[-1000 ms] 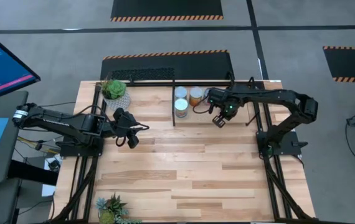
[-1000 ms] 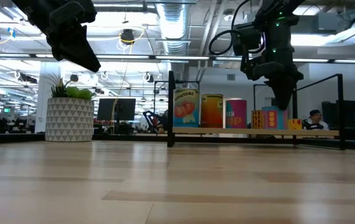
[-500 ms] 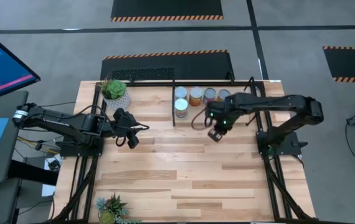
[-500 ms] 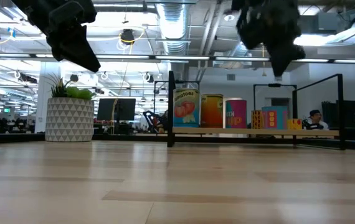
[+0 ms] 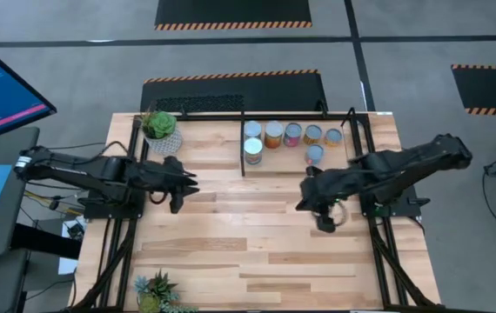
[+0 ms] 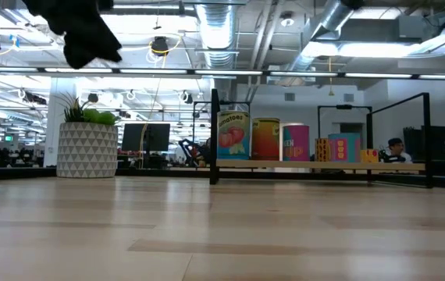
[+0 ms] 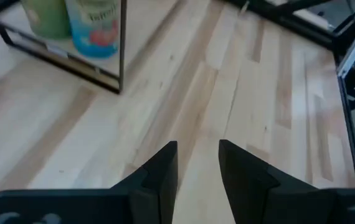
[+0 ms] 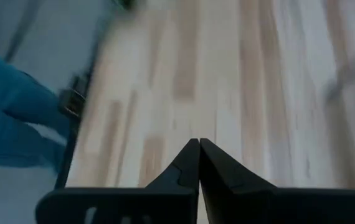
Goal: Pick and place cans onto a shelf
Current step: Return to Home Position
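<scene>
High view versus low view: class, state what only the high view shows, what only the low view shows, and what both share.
Only the high view: the right gripper, all seven cans from above, five in a back row and two in front, and a second potted plant at the table edge opposite the shelf. Only the low view: the cans' label pictures, tomatoes on the leftmost, and a person in the room behind. Both: the shelf, the white-potted plant beside it, and the left gripper.
</scene>
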Controlling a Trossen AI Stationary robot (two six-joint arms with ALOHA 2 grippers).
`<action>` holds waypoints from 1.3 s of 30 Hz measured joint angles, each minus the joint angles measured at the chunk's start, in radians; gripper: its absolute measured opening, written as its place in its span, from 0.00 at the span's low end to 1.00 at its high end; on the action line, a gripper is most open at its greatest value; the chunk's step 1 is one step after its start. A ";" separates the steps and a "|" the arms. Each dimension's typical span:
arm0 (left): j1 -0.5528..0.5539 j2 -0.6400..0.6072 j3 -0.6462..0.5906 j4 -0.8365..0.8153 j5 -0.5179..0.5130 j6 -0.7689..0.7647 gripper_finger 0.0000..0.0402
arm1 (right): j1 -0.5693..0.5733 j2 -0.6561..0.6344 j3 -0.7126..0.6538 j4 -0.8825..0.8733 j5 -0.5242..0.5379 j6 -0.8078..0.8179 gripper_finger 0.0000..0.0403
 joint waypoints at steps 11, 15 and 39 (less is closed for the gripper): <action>0.000 -0.245 -0.113 0.015 -0.057 0.139 0.26 | 0.037 -0.426 -0.626 0.774 0.013 -0.136 0.07; 0.000 -0.336 -0.243 0.132 -0.057 0.117 0.26 | 0.034 -0.555 -0.901 1.142 0.011 -0.119 0.07; 0.001 -0.808 -0.563 0.235 -0.132 0.067 0.26 | -0.080 -1.045 -1.252 1.056 0.083 -0.052 0.08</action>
